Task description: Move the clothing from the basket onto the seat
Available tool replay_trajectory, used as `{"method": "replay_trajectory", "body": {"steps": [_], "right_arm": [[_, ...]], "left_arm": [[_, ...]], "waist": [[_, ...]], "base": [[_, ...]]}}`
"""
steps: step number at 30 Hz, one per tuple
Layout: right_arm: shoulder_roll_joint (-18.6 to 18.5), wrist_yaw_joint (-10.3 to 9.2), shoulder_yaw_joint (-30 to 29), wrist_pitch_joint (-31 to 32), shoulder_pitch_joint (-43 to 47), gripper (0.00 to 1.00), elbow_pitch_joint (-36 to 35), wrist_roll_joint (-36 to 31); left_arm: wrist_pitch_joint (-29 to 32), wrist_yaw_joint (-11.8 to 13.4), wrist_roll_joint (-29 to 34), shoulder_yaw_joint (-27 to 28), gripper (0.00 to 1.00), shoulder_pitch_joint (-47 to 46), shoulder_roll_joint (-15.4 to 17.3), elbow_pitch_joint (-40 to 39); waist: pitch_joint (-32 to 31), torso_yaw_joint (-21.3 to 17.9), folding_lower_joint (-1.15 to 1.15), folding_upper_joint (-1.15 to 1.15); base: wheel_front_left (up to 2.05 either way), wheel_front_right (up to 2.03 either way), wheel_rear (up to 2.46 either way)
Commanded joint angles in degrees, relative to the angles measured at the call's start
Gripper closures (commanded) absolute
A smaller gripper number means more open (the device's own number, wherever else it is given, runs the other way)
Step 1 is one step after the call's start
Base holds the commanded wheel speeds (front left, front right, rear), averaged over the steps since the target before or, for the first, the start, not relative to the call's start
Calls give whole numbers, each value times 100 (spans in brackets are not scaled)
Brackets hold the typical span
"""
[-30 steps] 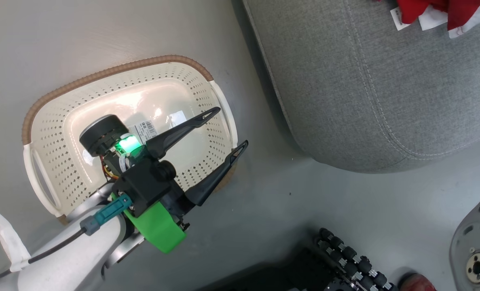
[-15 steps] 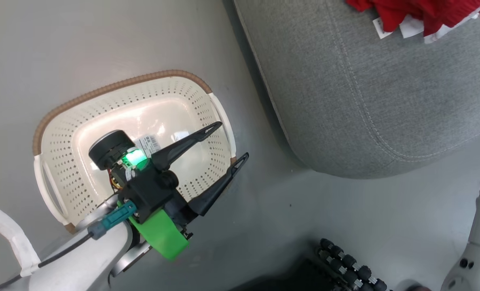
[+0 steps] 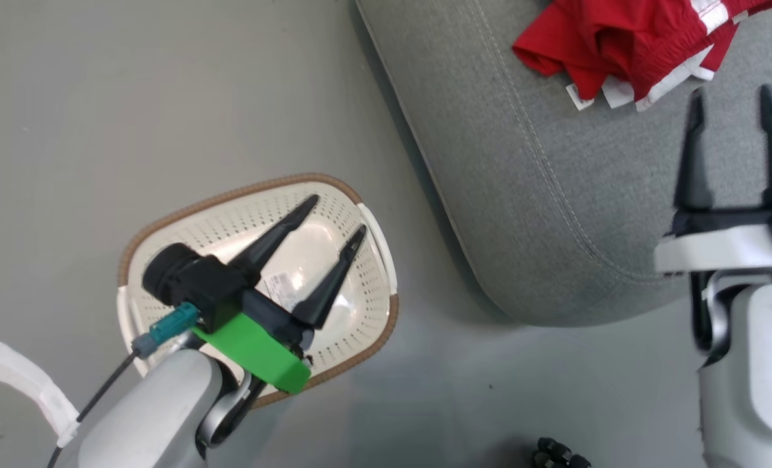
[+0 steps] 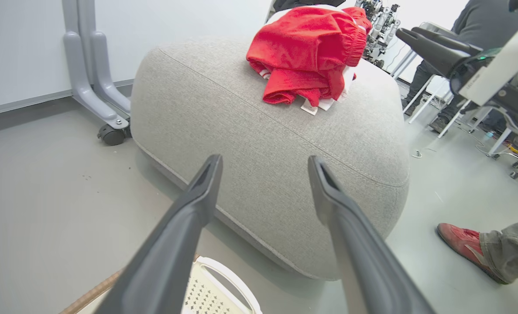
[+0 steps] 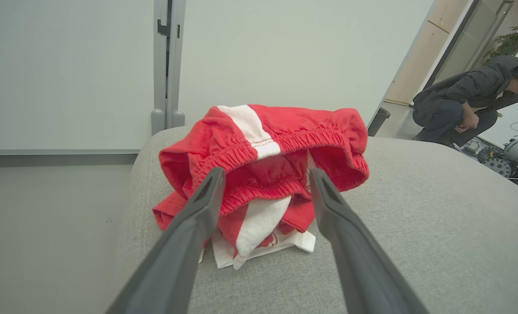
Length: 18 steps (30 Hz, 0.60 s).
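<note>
— What's nearest the robot, from where you stand?
— Its left gripper [image 3: 337, 213], hanging over the basket [image 3: 359, 312] on the floor [image 3: 132, 97]. The two dark fingers [image 3: 278, 231] are spread a fair way apart with nothing between them, pointing across the basket toward the seat [image 3: 555, 182]
— And the basket itself?
— Cream, perforated, with a brown woven rim. I can see straight down to a barcode sticker [image 3: 280, 289] on its bottom. It sits near the seat's rounded edge, with a strip of floor between them
— Where's the clothing?
— The clothing [image 3: 620, 39] is up on the seat, a crumpled red heap with white stripes. The elastic waistband [image 5: 250, 150] gapes open, and small white labels [image 3: 581, 99] poke out at the near edge
— The other arm?
— The right gripper [image 3: 730, 94] is above the seat, fingers parted and empty. The tips are aimed at the heap and come just up to its near edge. Whether they brush the fabric I cannot tell
— Anything further back?
— Behind the seat there's a grey wheeled stand [image 4: 93, 87] against a pale wall [image 4: 23, 43]. Off to one side is a foot in a red shoe [image 4: 461, 244] on the floor, and further off a person in dark clothes [image 5: 464, 100], crouched down
</note>
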Motion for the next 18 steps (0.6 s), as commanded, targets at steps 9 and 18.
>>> {"method": "replay_trajectory", "body": {"steps": [9, 18], "right_arm": [[-16, -9, 1335, -15, 693, 0, 432, 270], [-12, -9, 1985, -15, 1289, 0, 696, 551]], "left_arm": [[-20, -94, 364, 1783, 0, 1208, -929, 555], [-17, -183, 869, 3030, 0, 2268, -1586, 578]], "waist": [[-1531, 1107, 0, 0], [-2492, 1498, 0, 0]], "base": [[0, 0, 0], [0, 0, 0]]}}
